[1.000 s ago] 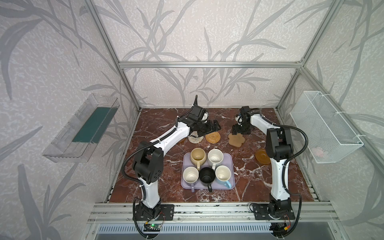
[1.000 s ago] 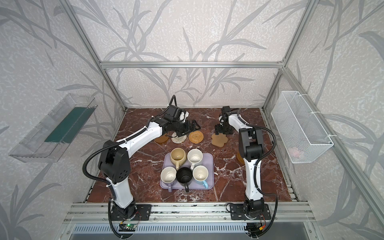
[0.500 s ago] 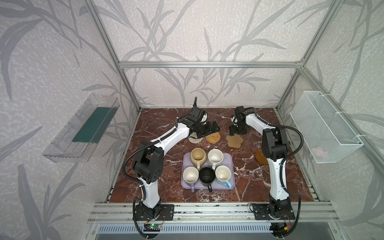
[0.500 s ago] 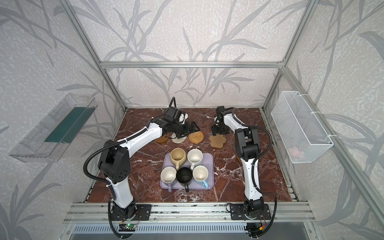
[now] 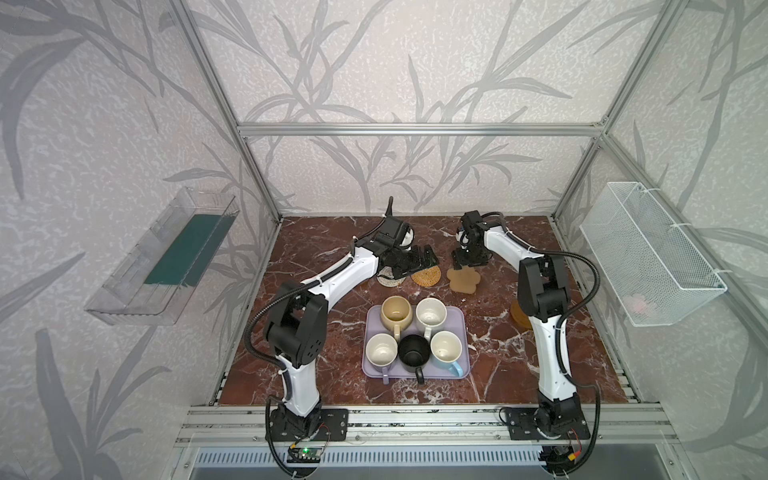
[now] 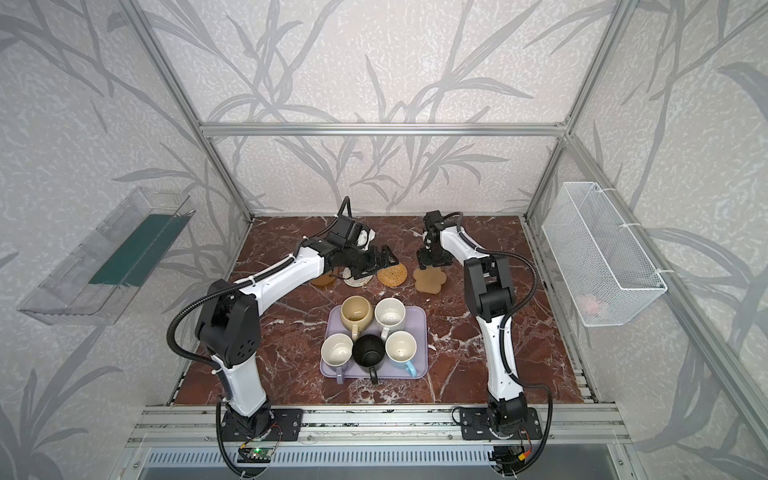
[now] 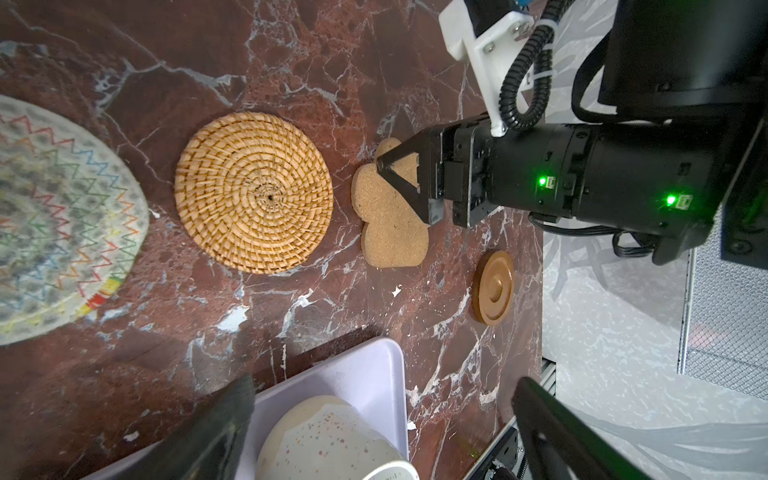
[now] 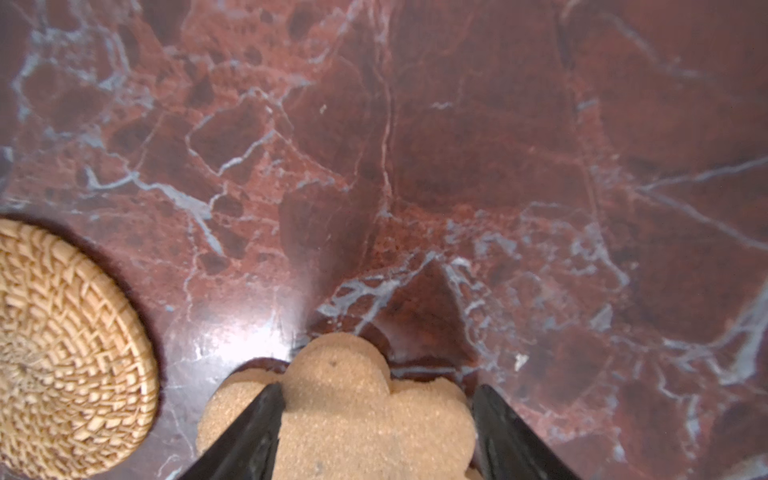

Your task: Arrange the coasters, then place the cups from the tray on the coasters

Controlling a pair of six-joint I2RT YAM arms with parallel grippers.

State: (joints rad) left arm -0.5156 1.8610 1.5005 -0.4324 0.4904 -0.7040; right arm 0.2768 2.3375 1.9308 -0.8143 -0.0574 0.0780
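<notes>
Paw coaster flat beside rattan coaster, under right gripper, jaws parted astride its toes, not clamped. Left gripper spread wide, empty, by woven coaster. Mugs on tray.

I am looking into a robot test cell: aluminium framing is boxing in a marble-patterned tabletop, with leaf-print panels standing in as walls. The left arm and right arm are sitting bolted to a slotted rail.
</notes>
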